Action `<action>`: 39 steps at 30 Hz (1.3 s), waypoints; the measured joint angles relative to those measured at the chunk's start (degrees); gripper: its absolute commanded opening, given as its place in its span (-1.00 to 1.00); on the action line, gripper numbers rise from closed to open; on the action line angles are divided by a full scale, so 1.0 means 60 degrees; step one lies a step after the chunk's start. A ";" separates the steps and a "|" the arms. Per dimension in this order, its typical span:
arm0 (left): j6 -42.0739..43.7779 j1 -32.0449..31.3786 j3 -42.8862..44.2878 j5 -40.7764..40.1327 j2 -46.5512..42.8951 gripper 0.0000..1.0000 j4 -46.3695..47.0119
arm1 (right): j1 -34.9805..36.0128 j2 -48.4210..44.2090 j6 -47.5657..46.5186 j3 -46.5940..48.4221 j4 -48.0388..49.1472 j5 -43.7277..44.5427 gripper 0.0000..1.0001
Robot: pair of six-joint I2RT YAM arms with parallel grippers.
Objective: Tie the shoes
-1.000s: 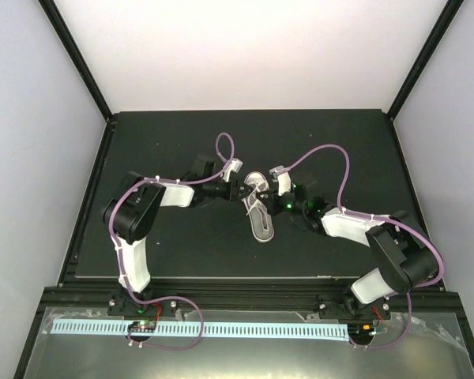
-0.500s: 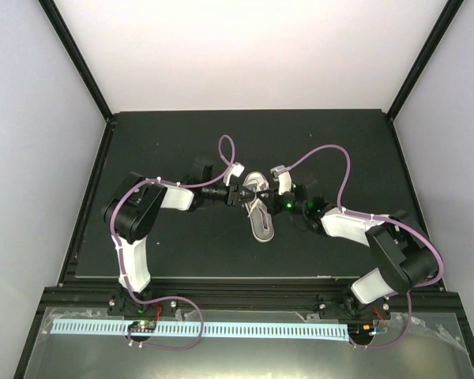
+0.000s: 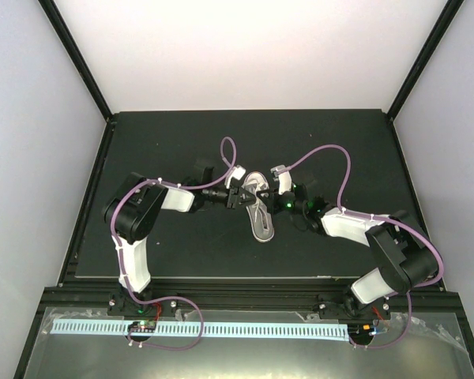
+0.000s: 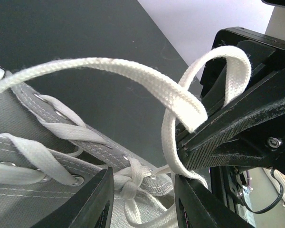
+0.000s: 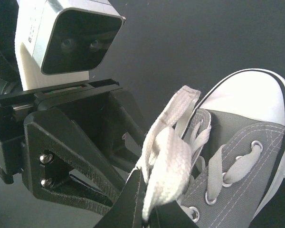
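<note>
The grey shoe (image 3: 261,215) with white toe cap lies mid-table, its white laces (image 4: 133,76) drawn up between both grippers. My right gripper (image 5: 149,214) is shut on a folded loop of lace (image 5: 168,156) above the tongue; in the left wrist view it shows as the dark jaws (image 4: 237,128) pinching that loop. My left gripper (image 4: 145,202) is open, its fingers (image 4: 92,199) straddling the first knot (image 4: 132,183) at the top eyelets, with one strand running past the right finger. From above, the left gripper (image 3: 238,194) and the right gripper (image 3: 272,193) meet over the shoe's laced part.
The black mat (image 3: 158,150) ends at a raised frame; white walls (image 3: 245,55) enclose the back and sides. Purple cables (image 3: 332,154) arch over both arms. The left wrist camera housing (image 5: 69,40) sits close to my right fingers.
My left gripper has edged a little towards my side of the table, over the shoe's top eyelets. The right gripper has kept its hold on the loop and stayed put.
</note>
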 measured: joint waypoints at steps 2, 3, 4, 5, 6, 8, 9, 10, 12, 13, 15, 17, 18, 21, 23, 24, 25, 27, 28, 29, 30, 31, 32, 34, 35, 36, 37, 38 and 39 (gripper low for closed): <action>-0.0004 -0.0015 0.0000 0.0033 0.0000 -0.28 0.0015 | 0.0000 0.0000 0.0004 0.0000 0.0000 -0.0004 -0.97; -0.0004 -0.0015 0.0000 0.0040 0.0000 -0.28 0.0022 | 0.0000 0.0000 0.0004 0.0000 0.0000 -0.0004 -0.97; -0.0004 -0.0015 -0.0004 0.0055 0.0000 -0.28 0.0033 | 0.0000 0.0000 0.0011 0.0000 0.0000 -0.0004 -0.97; -0.0004 -0.0015 -0.0004 0.0062 0.0000 -0.28 0.0044 | 0.0000 0.0000 0.0007 0.0000 0.0000 -0.0004 -0.97; 0.0000 -0.0015 -0.0018 0.0066 0.0000 -0.28 0.0069 | 0.0000 0.0000 0.0007 0.0000 0.0000 -0.0004 -0.97; 0.0000 -0.0011 -0.0058 0.0076 0.0000 -0.28 0.0080 | 0.0000 0.0000 0.0011 0.0000 0.0000 -0.0004 -0.97; -0.0004 -0.0011 -0.0080 0.0076 0.0000 -0.28 0.0087 | 0.0000 0.0000 0.0011 0.0000 0.0000 -0.0004 -0.97; -0.0004 -0.0015 -0.0113 0.0084 0.0000 -0.28 0.0135 | 0.0000 0.0000 0.0011 0.0000 0.0000 -0.0004 -0.97; -0.0018 -0.0015 -0.0146 0.0095 -0.0004 -0.28 0.0164 | 0.0000 0.0000 0.0011 0.0000 0.0000 -0.0004 -0.97; -0.0029 -0.0015 -0.0164 0.0102 -0.0004 -0.28 0.0197 | 0.0000 0.0000 0.0015 0.0000 0.0000 -0.0004 -0.97; -0.0080 -0.0015 -0.0182 0.0120 -0.0015 -0.28 0.0226 | 0.0000 0.0000 0.0015 0.0000 0.0000 -0.0004 -0.97; -0.0131 -0.0015 -0.0182 0.0146 -0.0015 -0.28 0.0291 | 0.0000 0.0000 0.0015 0.0000 0.0000 -0.0007 -0.97; -0.0153 -0.0015 -0.0182 0.0164 -0.0015 -0.28 0.0331 | 0.0000 0.0000 0.0015 0.0000 0.0000 -0.0007 -0.97; -0.0193 -0.0015 -0.0186 0.0211 -0.0018 -0.28 0.0423 | 0.0000 0.0000 0.0015 0.0000 0.0000 -0.0007 -0.97; -0.0211 -0.0015 -0.0197 0.0237 -0.0036 -0.27 0.0441 | 0.0000 0.0000 0.0015 0.0000 0.0000 -0.0007 -0.97; -0.0215 -0.0015 -0.0215 0.0240 -0.0058 -0.27 0.0441 | 0.0000 0.0000 0.0015 0.0000 0.0000 -0.0007 -0.97; -0.0215 -0.0015 -0.0240 0.0251 -0.0098 -0.27 0.0441 | 0.0000 0.0000 0.0015 0.0000 0.0000 -0.0007 -0.97; -0.0222 -0.0015 -0.0262 0.0270 -0.0182 -0.26 0.0448 | 0.0000 0.0000 0.0018 0.0000 0.0000 -0.0007 -0.97; -0.0226 -0.0015 -0.0266 0.0277 -0.0215 -0.26 0.0470 | 0.0000 0.0000 0.0018 0.0000 0.0000 -0.0007 -0.97; -0.0233 -0.0015 -0.0273 0.0277 -0.0244 -0.26 0.0474 | 0.0000 0.0000 0.0022 0.0000 0.0000 -0.0007 -0.97; -0.0237 -0.0015 -0.0284 0.0277 -0.0266 -0.26 0.0492 | 0.0000 0.0000 0.0022 0.0000 0.0000 -0.0007 -0.97; -0.0240 -0.0015 -0.0291 0.0284 -0.0273 -0.26 0.0517 | 0.0000 0.0000 0.0022 0.0000 0.0000 -0.0007 -0.97; -0.0244 -0.0015 -0.0295 0.0284 -0.0277 -0.26 0.0557 | 0.0000 0.0000 0.0026 0.0000 0.0000 -0.0007 -0.97; -0.0248 -0.0015 -0.0299 0.0284 -0.0277 -0.26 0.0576 | 0.0000 0.0000 0.0026 0.0000 0.0000 -0.0007 -0.97; -0.0248 -0.0015 -0.0302 0.0284 -0.0280 -0.26 0.0576 | 0.0000 0.0000 0.0029 0.0000 0.0000 -0.0007 -0.97; -0.0248 -0.0015 -0.0302 0.0284 -0.0280 -0.26 0.0579 | 0.0000 0.0000 0.0029 0.0000 0.0000 -0.0007 -0.97; -0.0248 -0.0015 -0.0299 0.0284 -0.0280 -0.26 0.0579 | 0.0000 0.0000 0.0033 0.0000 0.0000 -0.0007 -0.97; -0.0248 -0.0015 -0.0299 0.0284 -0.0280 -0.26 0.0576 | 0.0000 0.0000 0.0033 0.0000 0.0000 -0.0007 -0.97; -0.0248 -0.0015 -0.0302 0.0284 -0.0280 -0.28 0.0576 | 0.0000 0.0000 0.0033 0.0000 0.0000 -0.0007 -0.97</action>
